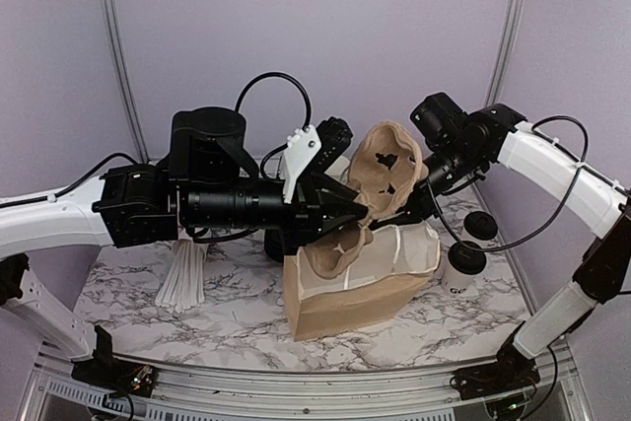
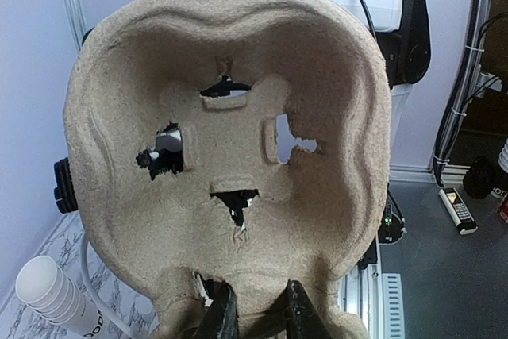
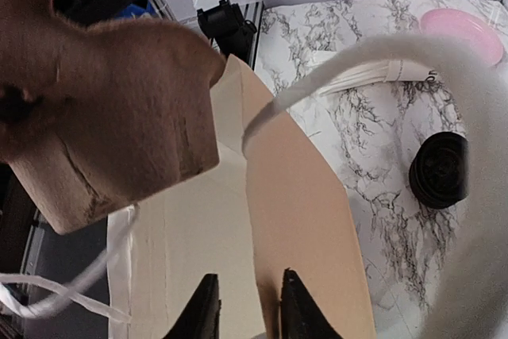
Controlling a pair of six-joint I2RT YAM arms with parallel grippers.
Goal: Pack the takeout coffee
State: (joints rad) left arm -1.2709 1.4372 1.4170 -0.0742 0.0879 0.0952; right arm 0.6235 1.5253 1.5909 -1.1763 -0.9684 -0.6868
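At the table's [image 1: 128,293] left edge lie the straws [image 1: 182,278], well apart from the work and out of the arms' reach path. The left gripper [image 2: 254,311] is clenched on the narrow middle of the carrier [image 2: 230,61]. It holds the carrier on edge, with the empty wells facing its own camera, above the bag [image 1: 345,308] at mid-table. That narrow-side-down tilt looks meant to slip the carrier through the mouth. The right gripper [image 3: 248,307] sits at the bag's rim with its fingers astride the paper wall. There is a gap between them, so they look released rather than pinching. Its place there suggests it is keeping the mouth spread and the bag steady. One cup [image 1: 461,271], lidded, stands on the table just beside the bag's right side, near the right edge, not yet packed. A second lidded cup stands behind it.
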